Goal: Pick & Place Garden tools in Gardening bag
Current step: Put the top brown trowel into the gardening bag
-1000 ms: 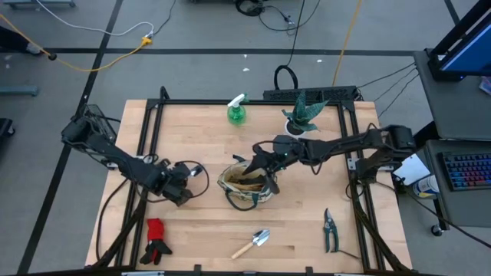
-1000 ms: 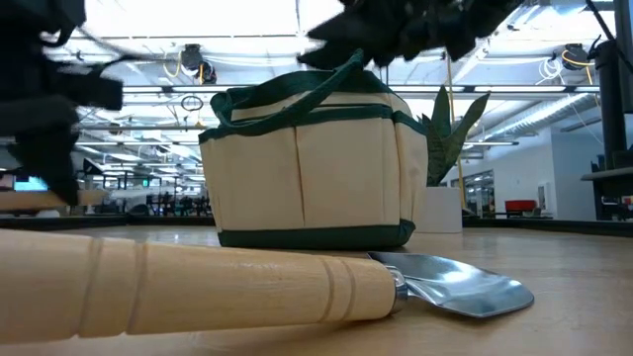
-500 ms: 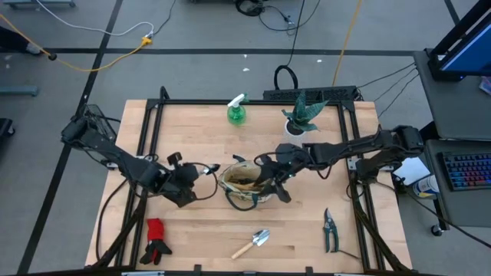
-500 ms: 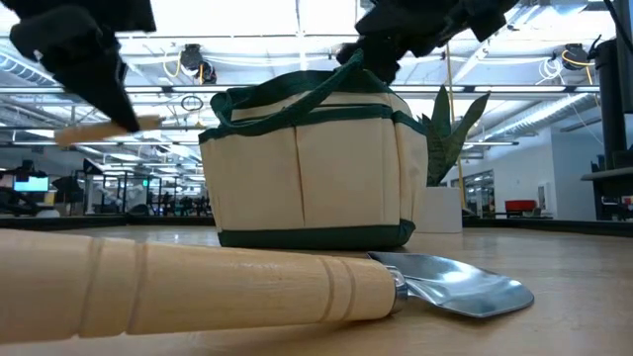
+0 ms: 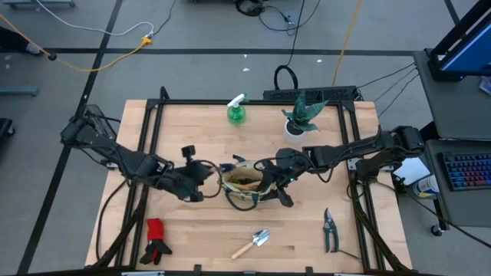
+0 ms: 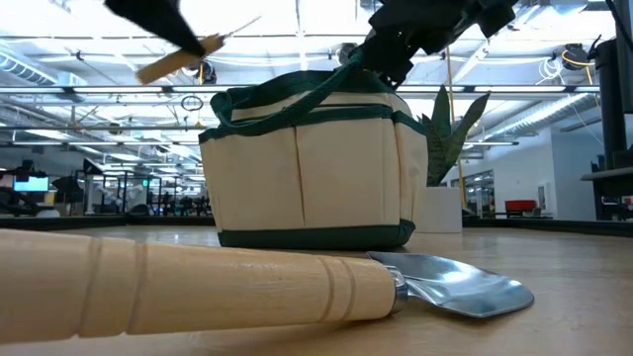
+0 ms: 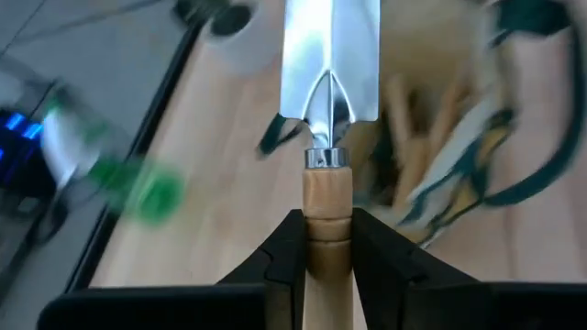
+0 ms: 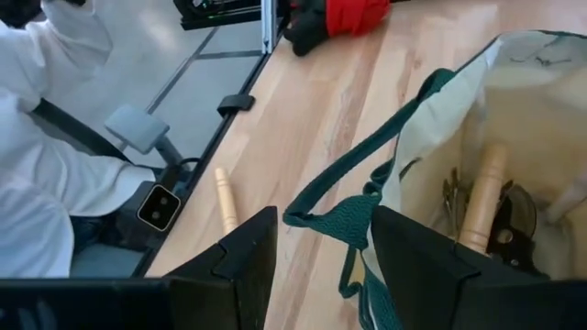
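Left wrist view: left gripper (image 7: 327, 247) clamps a wooden-handled steel trowel (image 7: 328, 110); right wrist view: right gripper (image 8: 316, 243) (jaws apart) straddles the beige bag's green strap (image 8: 353, 215).

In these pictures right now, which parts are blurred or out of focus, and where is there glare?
Left wrist view: the trowel in the left gripper is sharp; spray bottle and gardening bag behind are smeared. Low view: the near trowel handle is soft, ceiling lights glare. High view: even light, sharp.
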### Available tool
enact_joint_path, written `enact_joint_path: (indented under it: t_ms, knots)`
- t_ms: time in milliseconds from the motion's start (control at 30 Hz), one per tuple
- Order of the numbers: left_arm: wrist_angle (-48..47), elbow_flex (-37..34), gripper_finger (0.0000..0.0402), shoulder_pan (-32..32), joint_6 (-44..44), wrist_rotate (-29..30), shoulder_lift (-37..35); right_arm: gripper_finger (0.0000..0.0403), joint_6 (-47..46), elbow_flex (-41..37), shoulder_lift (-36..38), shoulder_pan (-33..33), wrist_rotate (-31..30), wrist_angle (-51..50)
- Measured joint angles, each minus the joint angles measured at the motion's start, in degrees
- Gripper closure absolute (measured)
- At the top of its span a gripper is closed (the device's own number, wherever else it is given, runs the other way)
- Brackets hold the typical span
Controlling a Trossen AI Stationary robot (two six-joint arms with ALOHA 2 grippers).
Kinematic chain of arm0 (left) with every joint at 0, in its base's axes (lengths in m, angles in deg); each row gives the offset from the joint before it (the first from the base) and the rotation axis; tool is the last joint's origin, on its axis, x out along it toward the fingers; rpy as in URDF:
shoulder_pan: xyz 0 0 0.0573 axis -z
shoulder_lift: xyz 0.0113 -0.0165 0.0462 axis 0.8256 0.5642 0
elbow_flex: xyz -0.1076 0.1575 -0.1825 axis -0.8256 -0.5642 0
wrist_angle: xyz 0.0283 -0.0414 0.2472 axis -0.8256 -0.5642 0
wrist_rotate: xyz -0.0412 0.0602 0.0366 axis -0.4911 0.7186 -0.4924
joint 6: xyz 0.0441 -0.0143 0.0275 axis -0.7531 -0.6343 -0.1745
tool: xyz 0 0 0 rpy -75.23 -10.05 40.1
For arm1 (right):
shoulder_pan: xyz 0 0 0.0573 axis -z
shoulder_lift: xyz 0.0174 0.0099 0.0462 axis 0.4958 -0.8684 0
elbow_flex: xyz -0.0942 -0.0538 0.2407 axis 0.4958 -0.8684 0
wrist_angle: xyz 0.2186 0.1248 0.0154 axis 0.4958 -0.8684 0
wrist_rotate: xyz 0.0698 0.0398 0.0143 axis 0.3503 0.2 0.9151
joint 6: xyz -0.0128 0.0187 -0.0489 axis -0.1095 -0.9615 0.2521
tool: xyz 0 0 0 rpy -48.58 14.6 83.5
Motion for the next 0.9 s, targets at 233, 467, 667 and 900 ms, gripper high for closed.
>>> enact_joint_path:
  t_ms: [233, 467, 667, 900]
  knots:
    - [11.96, 0.00, 0.0334, -3.14, -10.79, -9.92, 0.04, 0.0232, -3.25, 0.00, 0.00, -1.51, 0.00, -0.01]
    - [18.24, 0.00, 0.0334, -6.39, -12.76, -14.75, 1.45, 0.0232, -3.25, 0.00, 0.00, -4.96, 0.01, -0.02]
    - [26.38, -0.02, 0.0334, -8.06, -20.61, -17.98, 7.09, 0.0232, -2.94, -0.09, 1.77, -6.69, -0.21, -1.04]
    - [34.85, 0.00, 0.0334, -8.92, -26.07, -18.03, 12.17, 0.0232, -1.01, -0.09, 6.94, -8.80, -6.43, -9.23]
